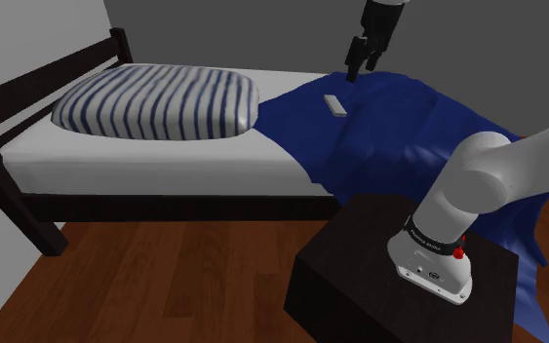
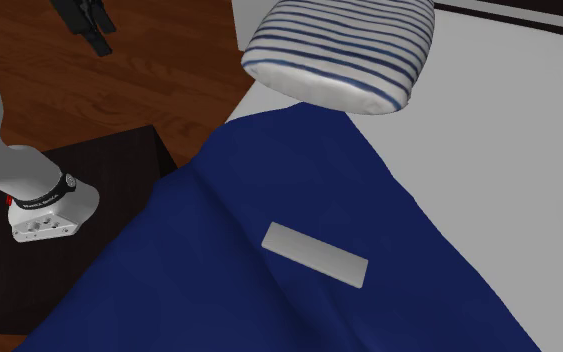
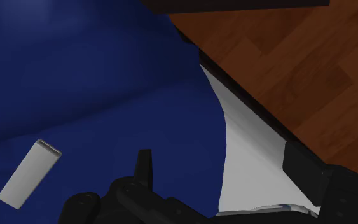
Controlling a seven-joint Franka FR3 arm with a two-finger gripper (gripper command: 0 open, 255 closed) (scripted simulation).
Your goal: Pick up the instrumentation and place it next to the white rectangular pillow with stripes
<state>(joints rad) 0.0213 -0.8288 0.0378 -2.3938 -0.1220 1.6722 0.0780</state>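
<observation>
The instrumentation (image 1: 333,104) (image 2: 315,254) (image 3: 28,173) is a small flat pale-grey rectangular bar lying on the dark blue blanket (image 1: 399,127) (image 2: 199,260) (image 3: 95,76). The white pillow with blue stripes (image 1: 155,102) (image 2: 339,50) rests at the head of the bed, a little apart from the bar. My black gripper (image 1: 358,70) (image 2: 97,35) (image 3: 219,153) hangs open above the blanket, up and on my stand's side of the bar, with nothing between its fingers. In the wrist view the bar lies off to the side of the fingers.
The bed has a dark wooden frame (image 1: 28,93) and a white mattress (image 1: 116,161) (image 2: 509,130). The blanket drapes over the bed's side toward my dark stand (image 1: 360,263) (image 2: 79,170). Brown wooden floor (image 1: 145,283) (image 3: 298,57) surrounds the bed.
</observation>
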